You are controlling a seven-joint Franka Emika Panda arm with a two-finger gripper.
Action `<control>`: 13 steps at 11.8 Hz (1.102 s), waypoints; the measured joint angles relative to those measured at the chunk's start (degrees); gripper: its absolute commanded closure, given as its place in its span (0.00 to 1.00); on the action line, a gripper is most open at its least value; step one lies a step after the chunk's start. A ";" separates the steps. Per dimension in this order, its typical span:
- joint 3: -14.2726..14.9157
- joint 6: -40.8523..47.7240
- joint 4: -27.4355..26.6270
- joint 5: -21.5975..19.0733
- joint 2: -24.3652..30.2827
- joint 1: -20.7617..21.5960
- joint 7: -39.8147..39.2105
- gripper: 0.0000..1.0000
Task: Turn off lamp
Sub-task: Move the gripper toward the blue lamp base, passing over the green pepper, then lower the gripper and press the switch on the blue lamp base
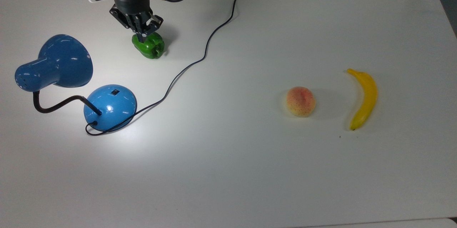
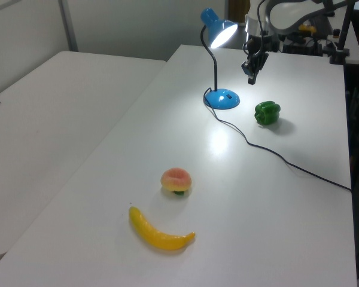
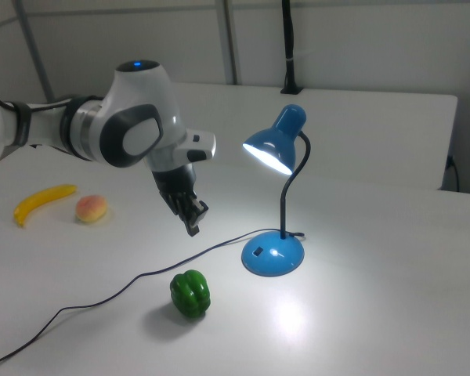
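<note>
The blue lamp is lit, its bell shade (image 1: 60,62) glowing in the left view (image 2: 222,33) and the right view (image 3: 270,153). A black gooseneck (image 1: 53,107) joins the shade to the domed blue base (image 1: 110,106), which carries a small black switch (image 1: 114,92) on top. My gripper (image 1: 142,38) hangs in the air with its fingers shut on nothing. In the top view it overlaps the green pepper's far edge, well up and right of the base. In the right view my gripper (image 3: 193,227) is raised off the table, left of the base (image 3: 272,256).
A green pepper (image 1: 150,46) lies just beyond the lamp base. The lamp's black cord (image 1: 200,60) snakes from the base to the table's far edge. A peach (image 1: 301,101) and a banana (image 1: 362,98) lie far off on the top view's right. The white table (image 1: 228,171) is bare toward the front.
</note>
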State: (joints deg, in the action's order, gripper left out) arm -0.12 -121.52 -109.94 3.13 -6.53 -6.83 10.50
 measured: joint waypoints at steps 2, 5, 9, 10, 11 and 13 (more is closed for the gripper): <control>0.00 -2.76 -0.71 0.00 -1.51 -0.18 0.84 1.00; 0.01 -7.65 -0.94 0.02 -4.21 -1.17 1.36 1.00; 0.03 -13.19 -0.96 0.07 -7.42 -2.86 1.36 1.00; 0.03 -14.39 -0.96 0.07 -8.06 -3.18 1.36 1.00; 0.03 -15.41 -0.96 0.08 -8.66 -3.43 1.36 1.00; 0.03 -18.41 -0.95 0.71 -10.19 -3.99 1.36 1.00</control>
State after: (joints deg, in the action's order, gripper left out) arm -0.09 -139.93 -110.89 3.84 -16.72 -10.81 11.86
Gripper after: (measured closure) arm 0.991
